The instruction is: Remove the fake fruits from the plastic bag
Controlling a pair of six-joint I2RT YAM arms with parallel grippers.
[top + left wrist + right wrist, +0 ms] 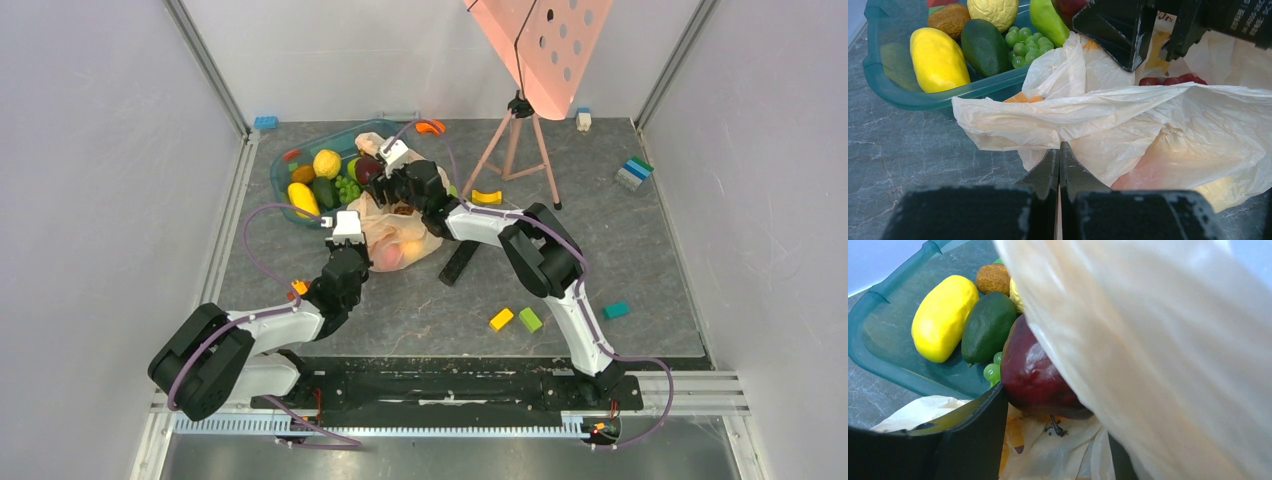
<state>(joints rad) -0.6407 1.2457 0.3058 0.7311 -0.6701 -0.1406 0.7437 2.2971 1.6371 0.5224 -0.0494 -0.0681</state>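
Top external view: shows the plastic bag (410, 232) crumpled at mid-table, just beside the teal tub (283, 190), with an orange-pink fruit (400, 252) glowing through its film. Puts the left gripper (347, 230) at the bag's near-left edge and the right gripper (392, 172) at its far edge, where bag meets tub. Left wrist view: confirms the left tool clenched on a fold of the bag, jaws fully together. Shows red grapes (1170, 80) peeping from the bag's mouth, and the right fingers (1118, 30) standing apart above them. Finds a yellow fruit (938, 60), an avocado (983, 47) and green grapes (1025, 45) already in the tub. Right wrist view: catches a dark maroon fruit (1035, 370) against one black finger (973, 435), at the tub's near rim and by the green grapes, with bag film hiding the other finger. Cannot tell whether clamped or let go. Judging from this, for the step in hand: hold the left pinch firm so the mouth is spread, lift the draped film clear of the right jaws, and, if the maroon fruit is still clamped, let it go into the tub.
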